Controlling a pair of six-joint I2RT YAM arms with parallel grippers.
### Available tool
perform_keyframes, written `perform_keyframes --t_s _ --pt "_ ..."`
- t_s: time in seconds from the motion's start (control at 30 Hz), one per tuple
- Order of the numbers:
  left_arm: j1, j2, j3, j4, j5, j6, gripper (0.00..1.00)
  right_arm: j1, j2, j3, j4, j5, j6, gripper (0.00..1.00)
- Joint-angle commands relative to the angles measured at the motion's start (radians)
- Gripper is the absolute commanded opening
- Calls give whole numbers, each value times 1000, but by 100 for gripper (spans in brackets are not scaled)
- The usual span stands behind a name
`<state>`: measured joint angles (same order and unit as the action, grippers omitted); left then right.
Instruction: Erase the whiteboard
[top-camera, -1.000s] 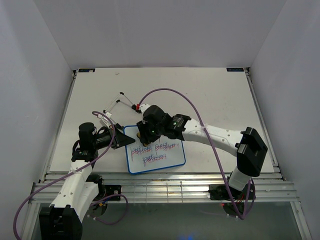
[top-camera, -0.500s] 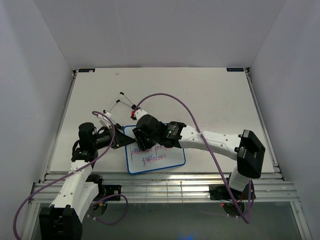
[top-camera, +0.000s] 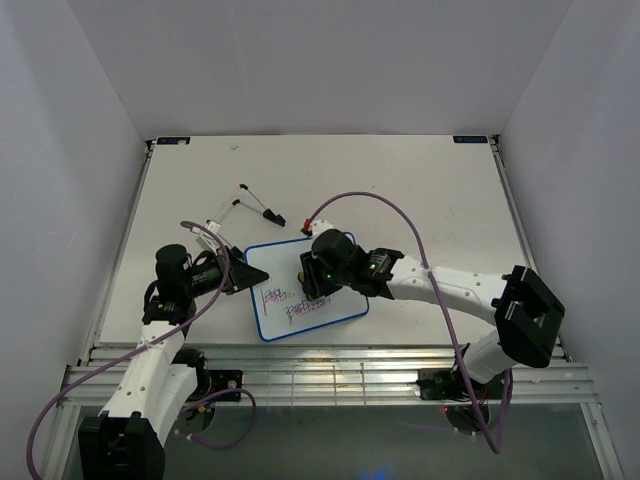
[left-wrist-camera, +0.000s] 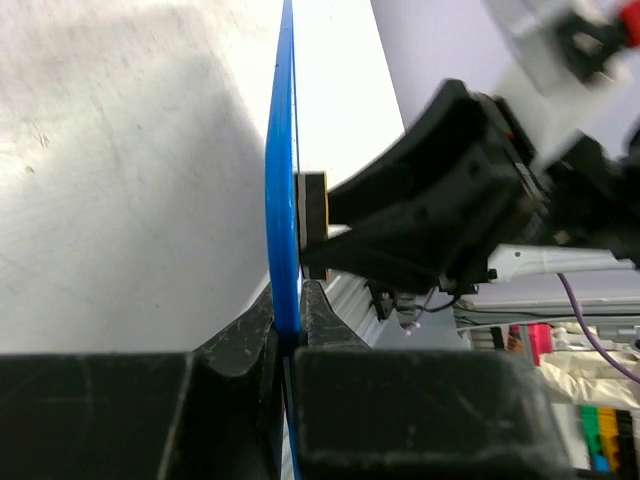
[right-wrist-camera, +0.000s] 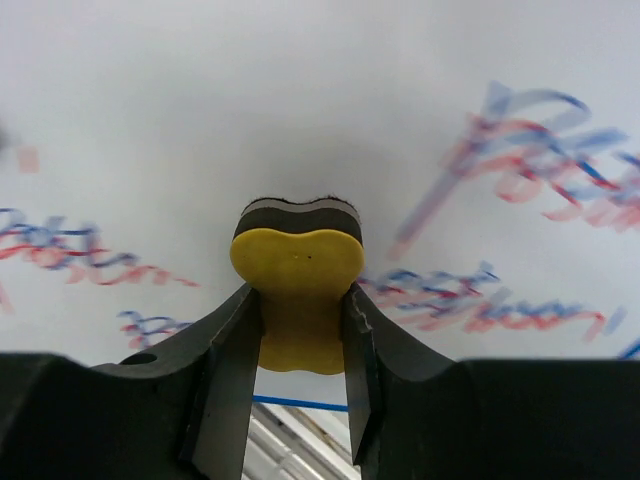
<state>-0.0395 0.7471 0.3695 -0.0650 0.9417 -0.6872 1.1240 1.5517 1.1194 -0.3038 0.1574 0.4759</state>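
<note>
The whiteboard (top-camera: 280, 262) is held up at a tilt over the front part of the worktop (top-camera: 420, 190), left of centre, turned a little so its blue frame sits askew to the worktop's edges. Its upper part is bare white; red and blue scribbles (top-camera: 296, 305) cover the lower part. In the right wrist view the same scribbles (right-wrist-camera: 480, 300) run in smeared lines across the board's surface (right-wrist-camera: 300, 100) on both sides of the eraser.

The left fingers (top-camera: 245, 276) are clenched on the board's left edge. In the left wrist view the blue frame (left-wrist-camera: 285, 200) runs straight up between the two black fingers (left-wrist-camera: 240, 335), which press on it from either side.

The right fingers (top-camera: 308, 285) are over the middle of the board, grasping a small yellow eraser (right-wrist-camera: 297, 270) by its narrow waist (its dark felt face is against the white surface). From the left wrist the eraser (left-wrist-camera: 315, 225) shows edge-on, touching the board.

A purple cable (top-camera: 370, 200) arcs over the right arm. Behind the board, well apart from it, a thin wire-like piece with black ends (top-camera: 243, 203) lies on the worktop.
</note>
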Motion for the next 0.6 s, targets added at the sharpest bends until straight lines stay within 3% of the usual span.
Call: perform_keyframes --t_s 0.0,0.2,0.57 --pt "-23 -35 65 165 193 -15 0 -154 18 -176 6 -7 3 13" --pt "-23 11 62 166 206 -21 0 -308 -7 -257 74 -139 -80 13" --pt "-28 115 63 157 212 -22 0 -201 -15 -80 121 -229 -99 13"
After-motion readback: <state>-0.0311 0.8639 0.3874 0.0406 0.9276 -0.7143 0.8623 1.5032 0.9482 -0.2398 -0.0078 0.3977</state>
